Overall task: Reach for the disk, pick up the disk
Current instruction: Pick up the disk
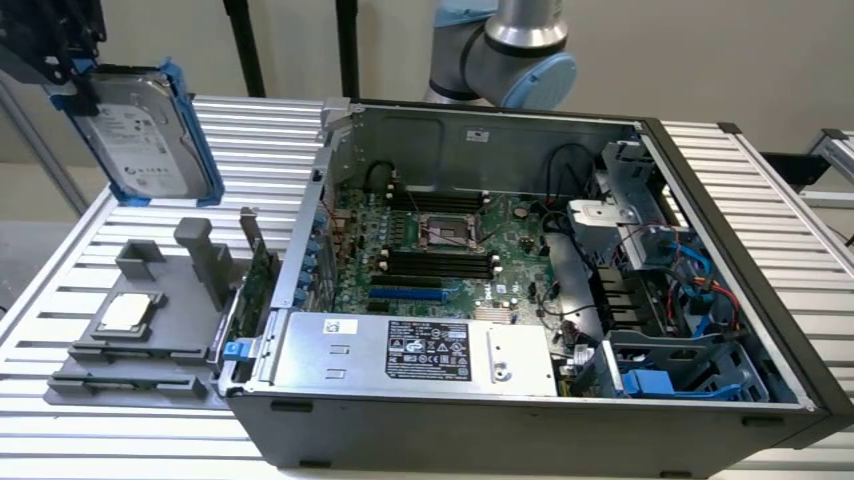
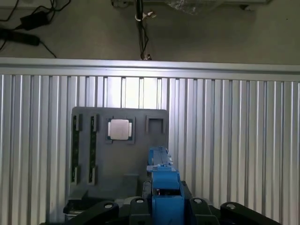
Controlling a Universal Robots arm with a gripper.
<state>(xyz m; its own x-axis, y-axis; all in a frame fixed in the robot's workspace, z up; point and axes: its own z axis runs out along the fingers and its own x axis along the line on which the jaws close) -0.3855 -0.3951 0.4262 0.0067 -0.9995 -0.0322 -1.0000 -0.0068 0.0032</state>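
The disk (image 1: 144,128), a silver-grey hard drive with a white label and blue carrier rails, hangs in the air at the exterior view's upper left, tilted and well above the slatted table. My gripper (image 1: 78,88) is shut on its upper end. In the wrist view the blue rail of the disk (image 2: 161,176) sticks out from between the black fingers (image 2: 194,206), edge-on to the camera, with the grey fixture far below it.
A grey fixture (image 1: 100,375) on the table holds a small square silver chip (image 1: 127,312) and has upright slots. The open computer case (image 1: 747,260) takes up the middle and the exterior view's right. A silver box (image 1: 334,355) with a black label sits at its front.
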